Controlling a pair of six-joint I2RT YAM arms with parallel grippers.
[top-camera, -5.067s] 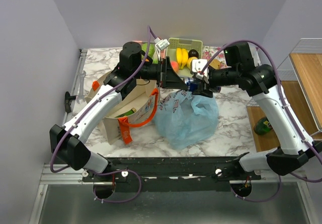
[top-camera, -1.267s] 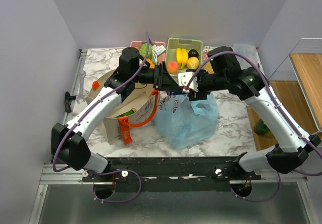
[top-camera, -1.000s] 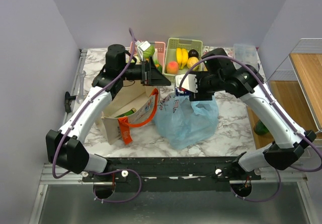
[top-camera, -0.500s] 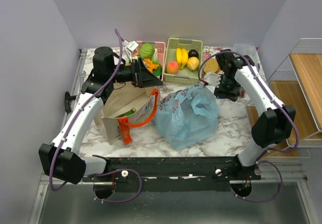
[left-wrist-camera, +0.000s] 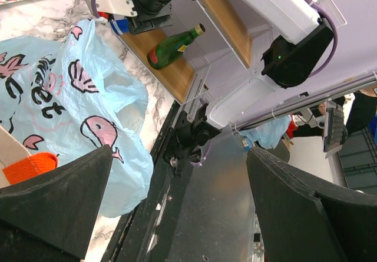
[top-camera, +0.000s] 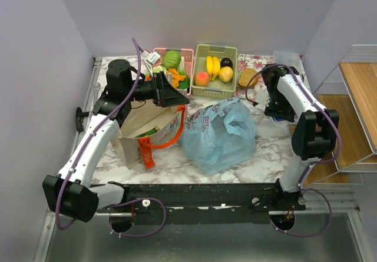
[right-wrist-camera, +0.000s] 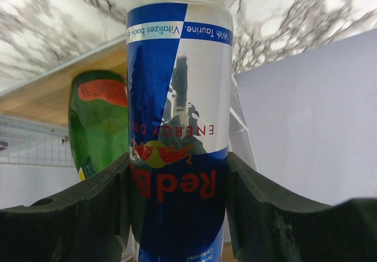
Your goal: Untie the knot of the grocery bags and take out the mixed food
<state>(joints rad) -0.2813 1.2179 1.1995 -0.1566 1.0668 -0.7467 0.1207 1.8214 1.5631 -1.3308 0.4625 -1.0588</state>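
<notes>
The right tool (right-wrist-camera: 177, 165) is pinching a drink can (right-wrist-camera: 179, 115) near the tabletop's (top-camera: 265, 150) right edge (most of it sticks out past the fingers), so it might tip or slip off. The left tool (left-wrist-camera: 179, 151), spread wide, hangs near the blue bag (top-camera: 221, 135) slumped mid-tabletop.

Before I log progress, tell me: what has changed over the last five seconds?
The left gripper drew back left toward the tote, open. The right gripper swung right, off the blue bag, carrying a can. Bag and tote stayed in place.
</notes>
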